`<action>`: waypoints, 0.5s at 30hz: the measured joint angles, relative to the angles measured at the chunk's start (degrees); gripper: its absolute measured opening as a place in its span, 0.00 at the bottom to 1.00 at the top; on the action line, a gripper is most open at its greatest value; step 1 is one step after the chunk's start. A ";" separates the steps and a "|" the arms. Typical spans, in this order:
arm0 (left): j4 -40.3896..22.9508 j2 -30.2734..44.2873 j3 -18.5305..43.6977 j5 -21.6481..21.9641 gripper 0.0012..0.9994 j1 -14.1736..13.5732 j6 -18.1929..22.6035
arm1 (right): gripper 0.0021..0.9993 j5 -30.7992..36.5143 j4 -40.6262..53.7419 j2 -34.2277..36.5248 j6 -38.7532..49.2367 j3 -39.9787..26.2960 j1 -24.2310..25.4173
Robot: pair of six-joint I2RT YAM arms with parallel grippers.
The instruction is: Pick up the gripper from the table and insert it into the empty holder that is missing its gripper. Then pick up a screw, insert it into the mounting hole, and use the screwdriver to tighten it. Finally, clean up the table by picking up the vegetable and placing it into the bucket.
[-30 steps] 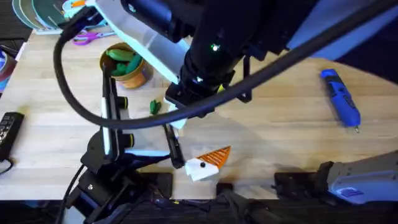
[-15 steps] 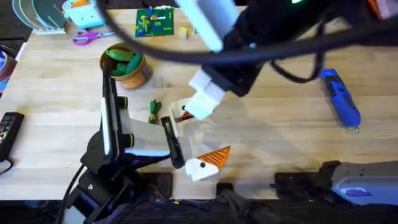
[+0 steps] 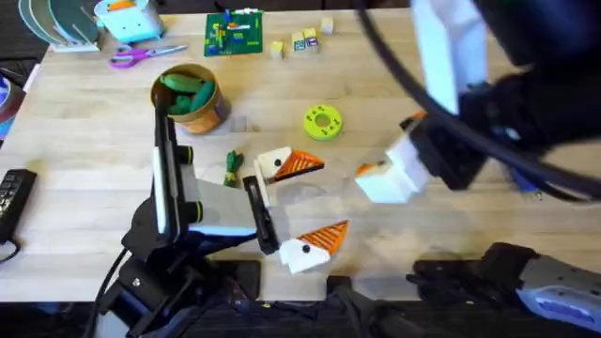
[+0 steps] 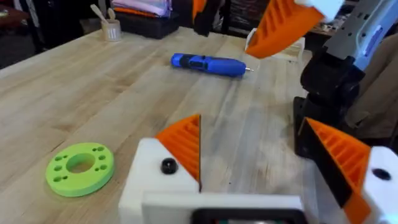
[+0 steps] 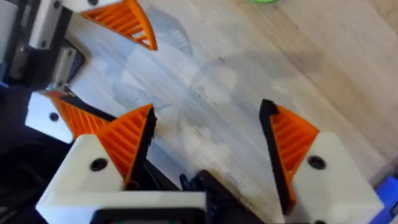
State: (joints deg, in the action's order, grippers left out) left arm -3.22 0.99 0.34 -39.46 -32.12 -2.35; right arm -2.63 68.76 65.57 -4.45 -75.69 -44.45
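Left hand [image 4: 258, 152] and right hand [image 5: 208, 137] are both spread, empty. The long blue cylindrical screwdriver [image 4: 208, 64], judged next, is best gripped squarely at mid-handle.

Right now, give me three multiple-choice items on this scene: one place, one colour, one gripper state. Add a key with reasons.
1. Where is the green ring?
A. On the table, to the right of the bucket in the overhead view
B. Inside the bucket
C. Between the left gripper's fingers

2. What colour is the screwdriver?
A. Red
B. Yellow
C. Blue

3. What state is the left gripper in?
A. Shut on the screwdriver
B. Open, holding nothing
C. Shut on the green ring

Key:
1. A, the ring lies flat on bare wood, apart from the bucket.
2. C, the left wrist view shows its blue body lying on the table.
3. B, its two orange-padded fingers stand wide apart with only table between them.
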 joint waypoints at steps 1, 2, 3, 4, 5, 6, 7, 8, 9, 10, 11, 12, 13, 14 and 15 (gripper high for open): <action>0.00 0.00 0.00 0.00 0.99 0.00 0.00 | 0.99 0.00 -0.27 -2.04 -0.30 1.45 0.22; 0.00 0.00 0.00 0.00 0.99 0.00 0.00 | 0.99 0.00 -0.72 -4.61 -0.58 3.07 0.36; 0.00 0.00 0.00 0.00 0.99 0.00 0.00 | 0.99 0.00 -1.12 -6.81 -0.96 4.42 0.40; 0.00 0.00 0.02 0.00 0.99 0.00 0.00 | 0.99 0.00 -1.25 -8.91 -1.35 5.59 0.40; 0.00 0.00 0.00 0.00 0.99 0.00 0.00 | 0.99 -0.03 -1.52 -10.79 -1.63 6.63 0.40; 0.00 0.00 0.00 0.00 0.99 0.00 0.00 | 0.99 -0.04 -1.98 -12.91 -2.13 7.84 0.40; 0.00 0.00 0.00 0.00 0.99 0.00 0.00 | 0.99 -0.11 -2.37 -14.94 -2.81 8.98 0.40; 0.00 0.00 0.00 0.00 0.99 0.00 0.00 | 0.99 -0.17 -2.67 -16.43 -3.34 9.86 0.40; 0.00 0.00 0.00 0.00 0.99 0.00 0.00 | 0.99 -0.21 -2.88 -17.97 -3.96 10.79 0.40; 0.00 0.00 0.00 0.00 0.99 0.00 0.00 | 0.99 -0.32 -2.85 -19.48 -4.55 11.74 0.40; 0.00 0.00 0.02 0.00 0.99 0.00 0.00 | 0.99 -0.55 -2.85 -20.55 -4.88 12.53 0.40; 0.00 0.00 0.00 0.00 0.99 0.00 0.00 | 0.99 -1.11 -2.81 -21.60 -5.34 13.38 0.40; 0.00 0.00 0.00 0.00 1.00 0.00 0.00 | 0.99 -1.79 -2.83 -22.47 -5.68 14.20 0.40; 0.00 0.00 0.00 0.00 0.98 0.00 -0.02 | 0.99 -2.55 -2.83 -23.15 -5.88 15.00 0.40; 0.00 0.00 0.02 0.00 0.96 0.00 0.02 | 0.99 -3.27 -2.90 -23.74 -6.09 15.80 0.40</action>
State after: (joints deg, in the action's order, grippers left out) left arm -3.22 0.99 0.35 -39.46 -32.12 -2.33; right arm -5.90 65.87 41.83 -10.54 -59.89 -44.05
